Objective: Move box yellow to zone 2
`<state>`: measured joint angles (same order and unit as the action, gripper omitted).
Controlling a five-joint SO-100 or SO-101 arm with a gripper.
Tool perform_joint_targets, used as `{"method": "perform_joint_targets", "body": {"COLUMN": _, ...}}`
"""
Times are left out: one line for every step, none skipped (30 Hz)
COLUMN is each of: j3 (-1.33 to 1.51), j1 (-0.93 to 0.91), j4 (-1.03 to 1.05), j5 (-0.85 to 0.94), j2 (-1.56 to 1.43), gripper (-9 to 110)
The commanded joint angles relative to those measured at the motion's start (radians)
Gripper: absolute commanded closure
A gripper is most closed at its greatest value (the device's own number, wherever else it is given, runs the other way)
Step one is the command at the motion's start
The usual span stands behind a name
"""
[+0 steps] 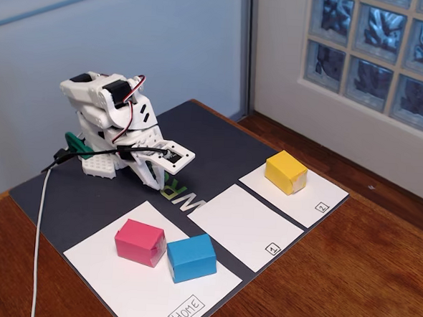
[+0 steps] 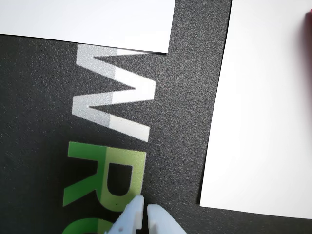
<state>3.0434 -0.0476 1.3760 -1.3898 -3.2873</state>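
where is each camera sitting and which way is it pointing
Fixed view: off the table, high, looking down across the mat; shows the whole folded arm, the yellow box on the sheet marked 2, pink box and blue box on Home.
Wrist view: on the arm, looking straight down at the mat; only the gripper, tips nearly together.
Shared: the mat's lettering and white sheets.

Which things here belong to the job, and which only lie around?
For the job:
yellow box
sheet marked 2
gripper, shut and empty

Lying around:
pink box
blue box
Home sheet
sheet marked 1
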Motion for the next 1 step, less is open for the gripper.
{"method": "perform_joint_targets", "body": {"j3": -0.005, "j1": 0.002, "j4": 0.066, "j5": 0.005, "j2": -0.052, "gripper": 101}}
